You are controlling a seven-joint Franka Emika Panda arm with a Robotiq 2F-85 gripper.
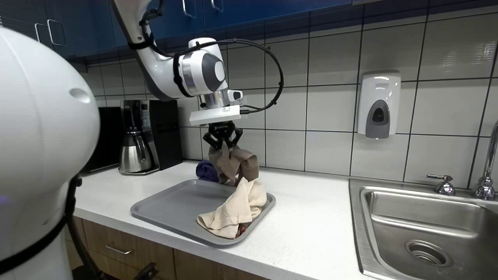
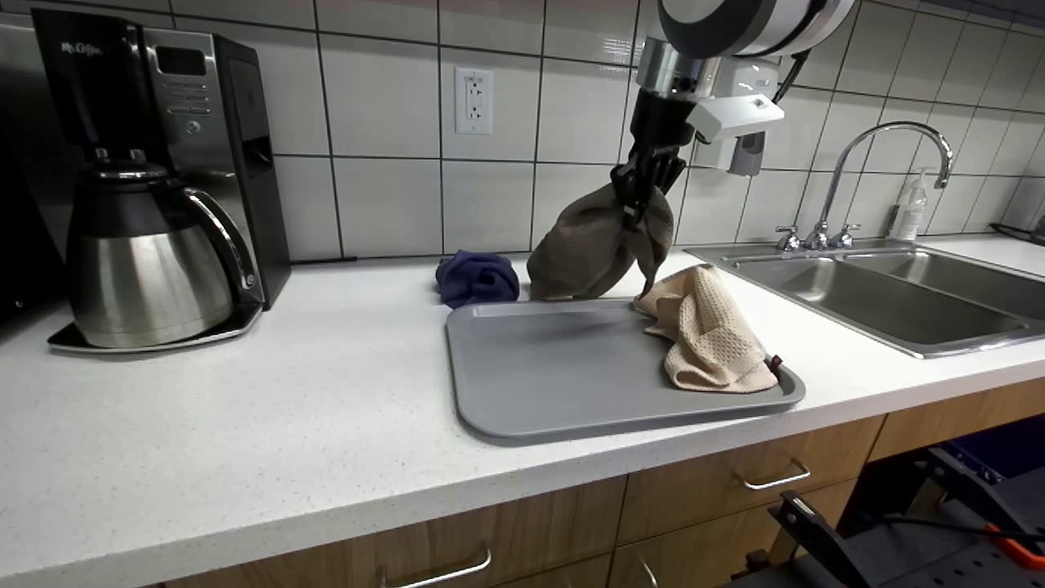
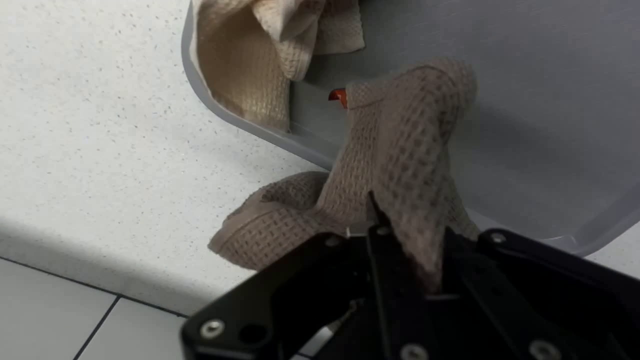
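The jaws are clamped on a brown cloth [image 2: 580, 245], which hangs in folds at the rear edge of a gray tray [image 2: 555, 367] on the counter [image 2: 326, 408]. A beige cloth [image 2: 710, 343] lies crumpled along the tray edge nearest the sink [image 1: 361, 217]; a purple cloth [image 2: 478, 279] rests on the counter, just behind the tray's opposite rear corner.

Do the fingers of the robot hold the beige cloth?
No, the fingers grip the brown cloth, while the beige cloth lies on the grey tray.
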